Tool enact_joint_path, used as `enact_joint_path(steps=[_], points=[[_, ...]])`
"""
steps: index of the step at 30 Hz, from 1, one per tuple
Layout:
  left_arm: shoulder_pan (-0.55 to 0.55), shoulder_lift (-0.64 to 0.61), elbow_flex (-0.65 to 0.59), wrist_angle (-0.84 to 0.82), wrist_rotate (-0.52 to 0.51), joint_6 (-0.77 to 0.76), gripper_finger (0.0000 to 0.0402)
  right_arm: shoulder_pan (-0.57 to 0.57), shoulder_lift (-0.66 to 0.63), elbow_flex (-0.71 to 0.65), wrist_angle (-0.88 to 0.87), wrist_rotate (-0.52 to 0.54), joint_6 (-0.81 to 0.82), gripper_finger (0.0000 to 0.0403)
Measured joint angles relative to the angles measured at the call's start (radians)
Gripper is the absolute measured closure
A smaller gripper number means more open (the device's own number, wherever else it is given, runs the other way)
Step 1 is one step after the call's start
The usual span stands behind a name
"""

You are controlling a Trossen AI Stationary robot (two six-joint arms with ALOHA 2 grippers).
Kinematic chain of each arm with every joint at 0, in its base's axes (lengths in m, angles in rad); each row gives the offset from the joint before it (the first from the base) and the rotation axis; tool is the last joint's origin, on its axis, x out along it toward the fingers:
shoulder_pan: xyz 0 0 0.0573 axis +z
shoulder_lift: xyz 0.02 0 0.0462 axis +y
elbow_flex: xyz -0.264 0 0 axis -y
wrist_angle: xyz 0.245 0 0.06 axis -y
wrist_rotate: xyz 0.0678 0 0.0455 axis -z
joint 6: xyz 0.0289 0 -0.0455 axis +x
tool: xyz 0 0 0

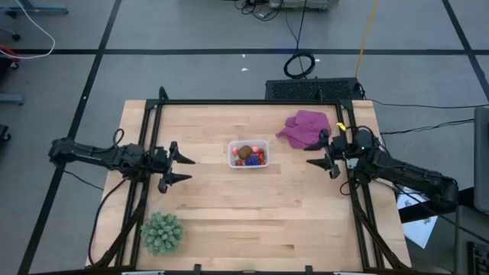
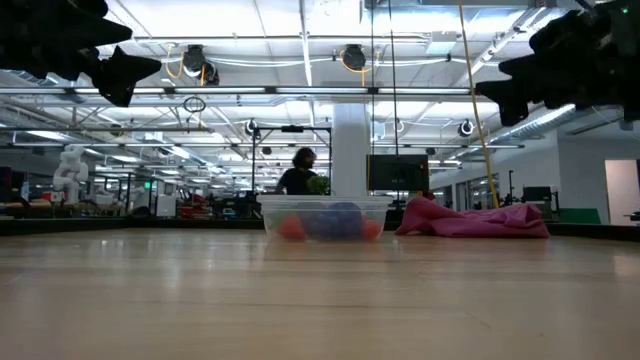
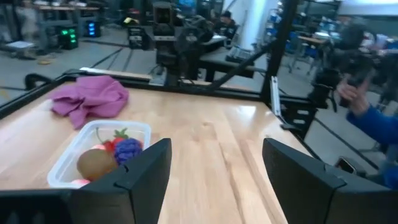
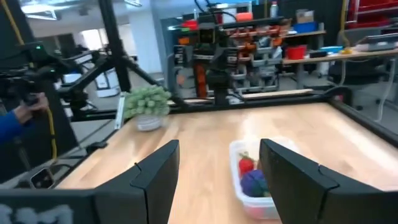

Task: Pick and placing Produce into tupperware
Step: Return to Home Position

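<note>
A potted green plant sits by the near left corner of the pale wooden worktop. Midway back, the left gripper at the left edge and the right gripper at the right edge hover with fingers part open and empty, apparently parked clear. Between them the small clear plastic tupperware holds the toy produce, red, brown and purple pieces; a crumpled magenta cloth lies near the far right corner.

Grey floor crossed by dark tape lines; coiled black cable on it, yellow cord near. Open hall: ceiling strip lights, white column, dark monitor beside it. Person far off. Cluttered workbench, red bins. Blue sleeve at one side
</note>
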Motion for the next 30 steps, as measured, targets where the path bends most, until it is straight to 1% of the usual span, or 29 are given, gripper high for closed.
enact_joint_path(steps=[2,4,5,7,13,16,18,21,23,30], points=[[-0.03,0.033,0.0,0.031,-0.059,-0.016,0.0144,0.028,0.003,-0.046,0.086,0.052,0.0,0.0188],[-0.06,0.078,0.0,0.065,-0.105,-0.019,0.0144,0.051,0.005,-0.089,0.165,0.132,0.001,0.0188],[-0.071,0.101,0.0,0.09,-0.109,-0.015,0.0144,0.059,0.005,-0.099,0.179,0.177,0.0,0.0188],[-0.087,0.138,0.0,0.135,-0.118,0.004,0.0144,0.07,0.011,-0.098,0.154,0.219,-0.004,0.0188],[-0.094,0.24,0.0,0.251,-0.156,0.017,0.0144,0.125,0.041,-0.099,0.161,0.234,-0.019,0.0188],[-0.094,0.3,0.0,0.331,-0.161,0.064,0.0144,0.147,0.059,-0.1,0.175,0.238,-0.075,0.0188],[-0.094,0.326,0.0,0.364,-0.162,0.093,0.0144,0.152,0.064,-0.1,0.203,0.245,-0.082,0.0188],[-0.088,0.333,0.0,0.381,-0.181,0.096,0.0144,0.151,0.064,-0.101,0.223,0.287,-0.079,0.0188],[-0.087,0.333,0.0,0.377,-0.195,0.086,0.0144,0.152,0.064,-0.101,0.219,0.288,-0.079,0.0188],[-0.087,0.333,0.0,0.378,-0.197,0.022,0.0144,0.152,0.064,-0.102,0.211,0.288,-0.079,0.0188]])
